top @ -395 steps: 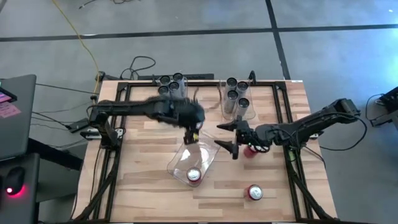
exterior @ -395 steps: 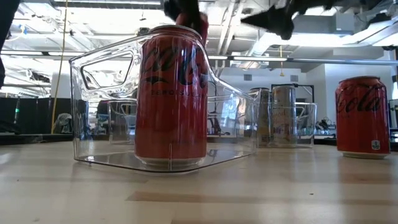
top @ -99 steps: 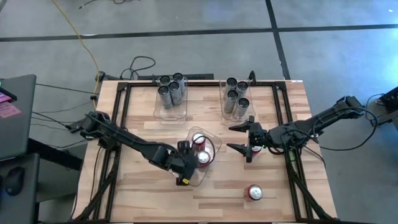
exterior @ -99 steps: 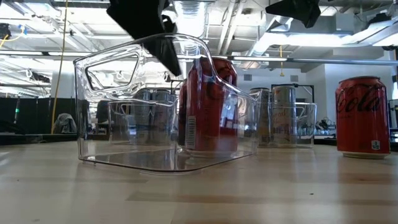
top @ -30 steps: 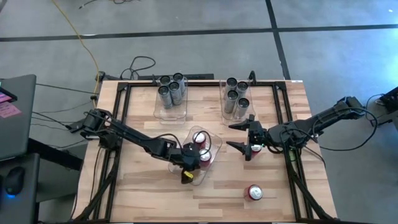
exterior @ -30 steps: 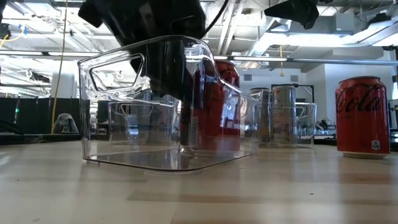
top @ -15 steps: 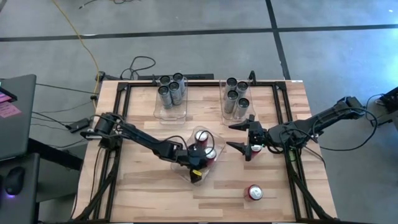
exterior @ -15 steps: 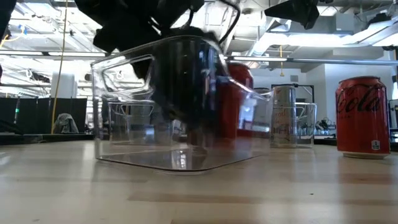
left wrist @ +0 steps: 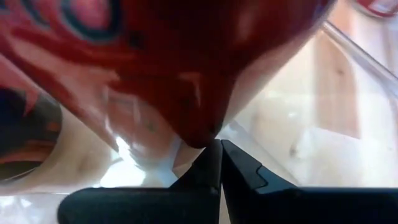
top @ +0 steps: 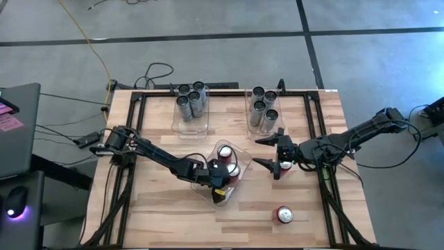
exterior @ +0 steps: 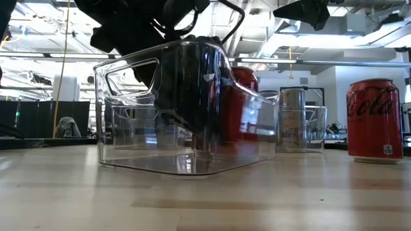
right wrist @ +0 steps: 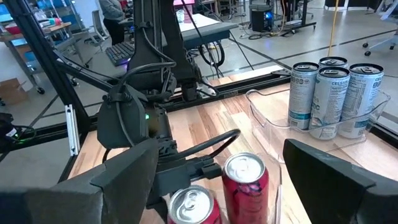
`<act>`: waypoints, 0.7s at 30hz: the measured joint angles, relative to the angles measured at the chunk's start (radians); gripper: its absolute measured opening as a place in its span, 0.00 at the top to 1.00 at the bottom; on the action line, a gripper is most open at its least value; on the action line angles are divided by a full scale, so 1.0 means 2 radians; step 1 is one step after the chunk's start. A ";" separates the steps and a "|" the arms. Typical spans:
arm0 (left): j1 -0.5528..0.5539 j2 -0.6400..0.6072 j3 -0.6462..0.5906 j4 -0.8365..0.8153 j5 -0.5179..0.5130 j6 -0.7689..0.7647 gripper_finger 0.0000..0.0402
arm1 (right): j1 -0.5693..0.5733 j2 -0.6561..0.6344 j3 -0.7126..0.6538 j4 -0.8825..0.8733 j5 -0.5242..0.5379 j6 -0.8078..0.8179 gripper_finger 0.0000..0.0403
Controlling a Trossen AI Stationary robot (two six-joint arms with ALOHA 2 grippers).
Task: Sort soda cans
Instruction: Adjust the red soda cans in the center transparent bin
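We have the left gripper [top: 219, 189], jaws together and empty, down inside the clear bin [top: 220, 201] at the desk's middle, pressed beside the two red cans [top: 225, 152] there. The right gripper [top: 272, 153], jaws wide apart, hovers over a third red can [top: 285, 165] toward the right edge. In our judgement the red sort is midway: next that can needs grasping, with the fourth [top: 284, 214] waiting near the front edge and the grey cans [top: 191, 99] binned along the back.
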 joint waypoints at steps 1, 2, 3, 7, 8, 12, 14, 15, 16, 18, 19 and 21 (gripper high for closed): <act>0.000 0.000 0.000 -0.001 -0.010 -0.003 1.00 | 0.000 0.000 0.000 0.000 0.000 0.000 0.09; 0.000 0.000 0.000 -0.002 -0.019 -0.006 1.00 | 0.000 0.000 0.000 0.000 0.000 0.000 0.09; 0.000 0.000 0.000 -0.002 -0.029 -0.010 1.00 | 0.000 0.000 0.000 0.000 0.000 0.000 0.09; 0.001 0.001 -0.001 -0.004 -0.060 -0.025 1.00 | 0.000 0.000 0.000 -0.001 0.000 -0.001 0.09; 0.001 0.001 -0.001 -0.003 -0.065 -0.028 1.00 | 0.000 0.000 0.000 -0.002 0.000 -0.002 0.09; 0.000 0.001 -0.001 0.003 -0.096 -0.040 1.00 | 0.000 0.000 0.000 -0.002 0.000 -0.010 0.09; 0.000 0.001 -0.001 0.009 -0.107 -0.047 1.00 | 0.000 0.000 0.000 -0.003 0.000 -0.010 0.09; 0.000 0.001 -0.001 0.012 -0.111 -0.049 1.00 | 0.000 0.000 0.000 -0.004 0.000 -0.010 0.09; 0.000 0.001 -0.001 0.015 -0.116 -0.050 1.00 | 0.000 0.000 0.000 -0.006 0.000 -0.010 0.09; 0.000 0.001 -0.001 0.021 -0.124 -0.050 1.00 | 0.000 0.000 0.000 -0.010 0.000 -0.010 0.09; 0.000 0.001 -0.001 0.022 -0.129 -0.051 1.00 | 0.000 0.000 0.000 -0.011 0.000 -0.010 0.09; -0.001 0.001 -0.001 0.027 -0.132 -0.053 1.00 | 0.000 0.000 0.000 -0.012 0.000 -0.010 0.09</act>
